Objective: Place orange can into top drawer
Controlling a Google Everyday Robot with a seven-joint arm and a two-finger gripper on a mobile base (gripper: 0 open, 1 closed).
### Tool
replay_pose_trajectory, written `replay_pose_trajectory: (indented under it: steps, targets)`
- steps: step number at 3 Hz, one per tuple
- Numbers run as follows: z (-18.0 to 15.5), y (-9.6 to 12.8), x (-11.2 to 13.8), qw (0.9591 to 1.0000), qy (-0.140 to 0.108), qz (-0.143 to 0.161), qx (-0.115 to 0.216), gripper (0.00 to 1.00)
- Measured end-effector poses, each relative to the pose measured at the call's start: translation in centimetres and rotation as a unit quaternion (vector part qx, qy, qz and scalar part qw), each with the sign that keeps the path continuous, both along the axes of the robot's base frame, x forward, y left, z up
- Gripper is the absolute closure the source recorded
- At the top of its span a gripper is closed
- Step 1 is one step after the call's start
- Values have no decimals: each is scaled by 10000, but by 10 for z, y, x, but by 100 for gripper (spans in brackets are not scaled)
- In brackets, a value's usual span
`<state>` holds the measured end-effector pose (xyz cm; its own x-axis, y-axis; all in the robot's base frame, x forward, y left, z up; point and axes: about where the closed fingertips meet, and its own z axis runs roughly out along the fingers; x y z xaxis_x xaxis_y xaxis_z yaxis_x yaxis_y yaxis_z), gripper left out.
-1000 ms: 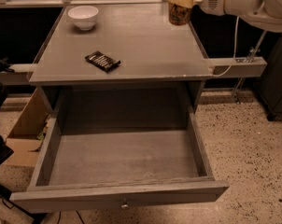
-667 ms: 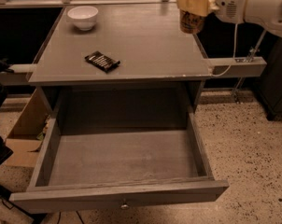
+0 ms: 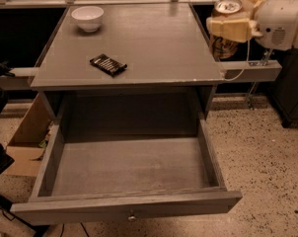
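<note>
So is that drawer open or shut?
Open: the top drawer is pulled right out, its bare floor showing. The gripper holds the orange can beyond the tabletop edge.

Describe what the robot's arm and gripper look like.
The gripper, at the upper right beside the cabinet top, has thick pale cream-yellow fingers. The arm behind it is a glossy white, rounded housing with a small grille of dark dots.

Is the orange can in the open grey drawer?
No, the pale gripper holds the small orange-brown can beside the cabinet top's right edge, outside the wide grey wooden drawer.
</note>
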<state>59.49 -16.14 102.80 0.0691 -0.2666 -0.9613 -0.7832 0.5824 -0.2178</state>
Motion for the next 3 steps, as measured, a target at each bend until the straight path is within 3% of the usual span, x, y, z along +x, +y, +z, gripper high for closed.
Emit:
replay_pose_trajectory:
  steps: [1,2,3]
  targets:
    - [-33,19,-6,9996,176,124,183,100]
    - [-78,50,-42,9987,229,125,439,100]
    - [-153,84,-63,9972,570,406,272,100]
